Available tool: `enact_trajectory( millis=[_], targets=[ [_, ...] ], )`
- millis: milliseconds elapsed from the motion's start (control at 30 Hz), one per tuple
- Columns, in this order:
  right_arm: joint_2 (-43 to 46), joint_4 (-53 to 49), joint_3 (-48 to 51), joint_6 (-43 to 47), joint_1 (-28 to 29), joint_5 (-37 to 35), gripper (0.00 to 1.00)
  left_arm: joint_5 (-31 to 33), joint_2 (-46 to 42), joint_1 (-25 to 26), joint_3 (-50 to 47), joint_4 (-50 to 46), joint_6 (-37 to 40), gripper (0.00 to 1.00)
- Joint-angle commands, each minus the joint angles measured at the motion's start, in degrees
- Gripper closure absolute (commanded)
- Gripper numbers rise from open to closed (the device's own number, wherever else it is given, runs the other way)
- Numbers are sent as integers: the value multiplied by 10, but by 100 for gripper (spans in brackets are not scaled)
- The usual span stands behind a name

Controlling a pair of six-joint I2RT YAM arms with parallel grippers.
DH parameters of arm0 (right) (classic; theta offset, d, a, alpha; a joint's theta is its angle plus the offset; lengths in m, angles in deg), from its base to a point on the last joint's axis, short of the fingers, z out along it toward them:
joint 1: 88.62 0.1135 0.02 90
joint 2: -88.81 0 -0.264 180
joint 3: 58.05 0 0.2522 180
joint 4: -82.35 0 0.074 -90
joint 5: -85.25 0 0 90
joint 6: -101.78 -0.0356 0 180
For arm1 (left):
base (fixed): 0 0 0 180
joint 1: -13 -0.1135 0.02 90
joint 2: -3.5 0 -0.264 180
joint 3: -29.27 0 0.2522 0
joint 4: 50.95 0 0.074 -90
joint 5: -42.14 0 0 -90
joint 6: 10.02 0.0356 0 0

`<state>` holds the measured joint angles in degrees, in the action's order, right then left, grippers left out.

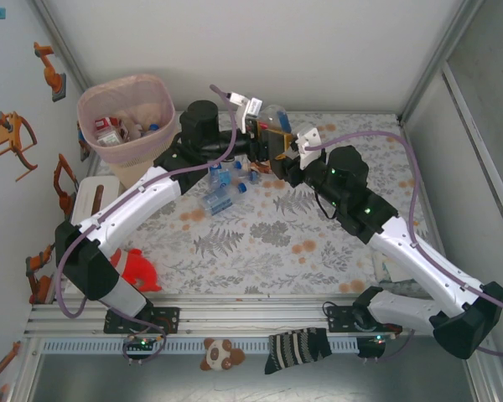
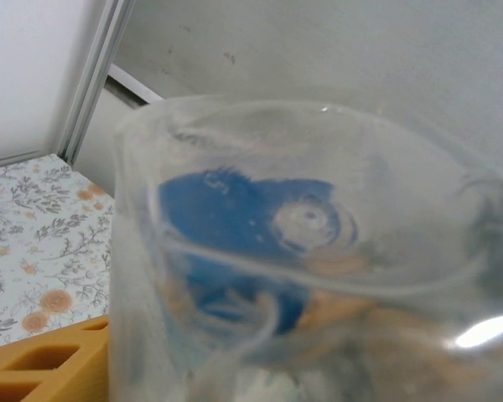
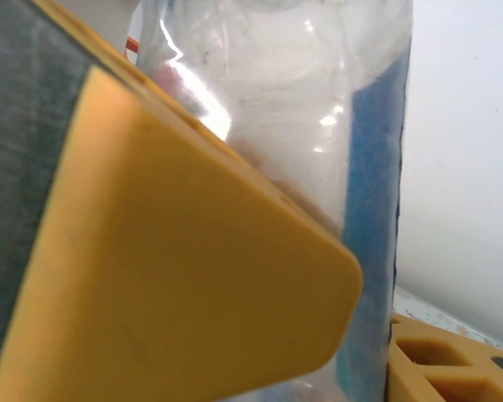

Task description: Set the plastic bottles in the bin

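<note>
One clear bottle (image 3: 318, 126) was pinched by the right gripper (image 1: 281, 151) at far centre, apparently for handover to the left gripper (image 1: 258, 138) (open or shut could not be told), which sat nearer the far-left bin (image 1: 85, 117).

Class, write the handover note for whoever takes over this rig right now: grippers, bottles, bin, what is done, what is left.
Right gripper: shut on a blue-labelled bottle, held up at the back of the table.
Left gripper: at that bottle's base; open or shut cannot be told.
Bin: far left corner.
Done: binned bottles already lie inside.
Left: the held bottle, plus the loose bottles lying mid-table.
</note>
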<state>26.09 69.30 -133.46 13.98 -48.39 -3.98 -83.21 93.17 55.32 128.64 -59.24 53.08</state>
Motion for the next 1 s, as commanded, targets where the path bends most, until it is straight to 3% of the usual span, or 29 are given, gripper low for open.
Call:
enact_trajectory(
  millis=[0, 200, 367, 467, 700, 967],
  targets=[
    [2, 19, -7, 6, 3, 0, 57, 9, -4, -1, 7, 12, -9, 35],
    [11, 9, -12, 4, 3, -1, 51, 16, -10, -2, 10, 2, 4, 42],
    [22, -11, -19, -1, 3, -1, 31, 26, -17, -10, 21, -27, 24, 44],
    [36, -25, -19, -4, 3, -5, 26, 31, -24, -23, 27, -45, 35, 45],
    [77, -47, -10, -7, 3, -10, 24, 56, -57, -80, 50, -128, 89, 47],
    [89, -70, -11, 0, 3, -18, 24, 174, -94, -178, 123, -295, 205, 48]
  ],
)
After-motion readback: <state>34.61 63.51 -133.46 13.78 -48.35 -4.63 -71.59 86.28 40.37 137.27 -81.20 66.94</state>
